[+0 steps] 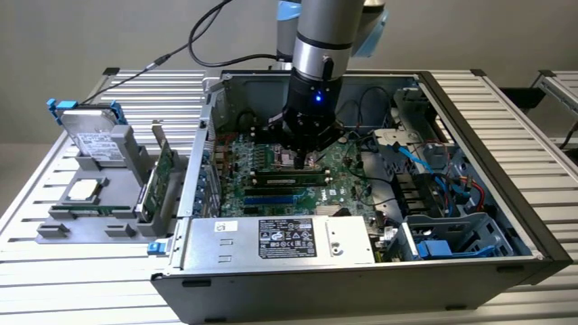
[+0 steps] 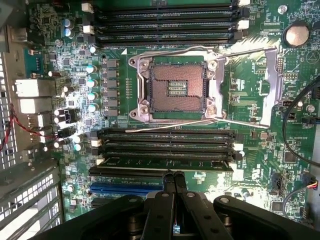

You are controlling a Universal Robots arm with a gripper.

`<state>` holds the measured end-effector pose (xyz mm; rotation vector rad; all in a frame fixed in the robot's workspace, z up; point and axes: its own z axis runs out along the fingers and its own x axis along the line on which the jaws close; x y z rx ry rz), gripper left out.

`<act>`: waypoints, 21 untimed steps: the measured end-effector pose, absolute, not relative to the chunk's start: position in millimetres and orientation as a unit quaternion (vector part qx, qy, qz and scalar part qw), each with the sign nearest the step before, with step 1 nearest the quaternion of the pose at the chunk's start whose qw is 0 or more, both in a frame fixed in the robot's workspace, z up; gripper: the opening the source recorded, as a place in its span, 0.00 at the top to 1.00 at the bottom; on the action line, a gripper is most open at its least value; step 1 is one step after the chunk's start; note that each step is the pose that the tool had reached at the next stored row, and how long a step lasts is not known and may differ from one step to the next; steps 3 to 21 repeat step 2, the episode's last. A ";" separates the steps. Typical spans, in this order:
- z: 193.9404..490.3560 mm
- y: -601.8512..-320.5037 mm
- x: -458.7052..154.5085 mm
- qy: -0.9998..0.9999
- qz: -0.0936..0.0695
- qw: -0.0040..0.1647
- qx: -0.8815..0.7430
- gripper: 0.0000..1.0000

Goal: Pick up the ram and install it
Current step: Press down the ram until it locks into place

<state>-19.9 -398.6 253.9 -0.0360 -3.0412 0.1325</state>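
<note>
The claw [image 2: 173, 176] has its fingers pressed together and holds nothing. The ram [image 2: 167, 161] sits in a slot of the motherboard [image 2: 250, 95] directly beneath the fingertips, and its long axis runs crosswise to them, beside the CPU socket [image 2: 176, 88].

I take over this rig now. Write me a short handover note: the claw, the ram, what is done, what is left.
Claw: shut, empty, low over the motherboard, tips beside the ram.
Ram: in a memory slot beside the open CPU socket, lying level.
Done: ram picked up and placed in the slot.
Left: whether it is fully latched cannot be told.
</note>
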 end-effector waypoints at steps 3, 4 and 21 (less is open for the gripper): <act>253.9 -398.6 -19.9 -0.998 0.042 0.049 -0.012 0.90; 253.9 -398.6 -19.9 -0.998 0.042 0.049 -0.012 0.90; 253.9 -398.6 -19.9 -0.998 0.042 0.049 -0.012 0.90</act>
